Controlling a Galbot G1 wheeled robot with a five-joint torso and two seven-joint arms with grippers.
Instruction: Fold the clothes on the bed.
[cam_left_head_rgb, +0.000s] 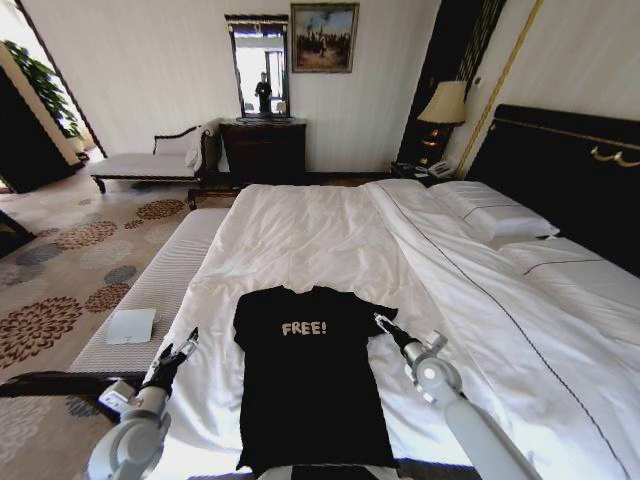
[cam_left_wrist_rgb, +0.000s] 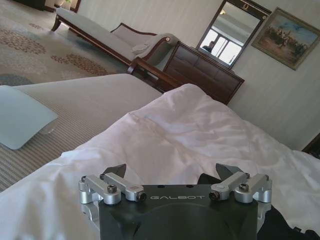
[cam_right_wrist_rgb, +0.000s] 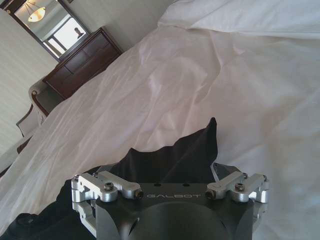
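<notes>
Black T-shirt (cam_left_head_rgb: 310, 385) lies flat on the white bed (cam_left_head_rgb: 330, 240).
Left gripper (cam_left_head_rgb: 183, 347), fingers apart, hovers left of it; right gripper (cam_left_head_rgb: 383, 324), fingers apart, sits at its right sleeve.

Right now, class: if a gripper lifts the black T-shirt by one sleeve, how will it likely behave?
The T-shirt would probably droop limply: it lies flat, following the bed's rumpled sheet. It looks thin, so likely light. It may drag and bunch rather than slide cleanly, since the sleeve by the right gripper already peaks up.
</notes>
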